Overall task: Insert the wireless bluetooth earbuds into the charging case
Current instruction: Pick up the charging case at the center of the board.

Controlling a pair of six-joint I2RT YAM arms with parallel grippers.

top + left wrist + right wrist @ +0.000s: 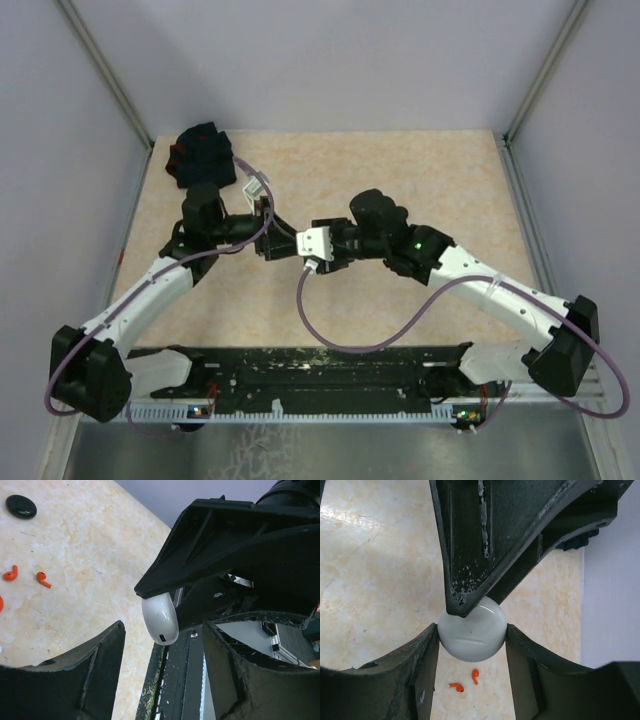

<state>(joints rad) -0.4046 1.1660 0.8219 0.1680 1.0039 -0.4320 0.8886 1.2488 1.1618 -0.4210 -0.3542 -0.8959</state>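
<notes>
Our right gripper [472, 630] clamps the white case [472, 642]; our left gripper [164, 626] stands open around it. The red earbuds [43, 579] lie well apart from the case. A skewed squeeze may, seemingly, pop it loose.

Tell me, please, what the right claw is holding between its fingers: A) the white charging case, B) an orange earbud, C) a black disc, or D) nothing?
A: the right wrist view shows the white charging case pinched in the right claw, with the orange earbuds lying loose on the table.
</notes>
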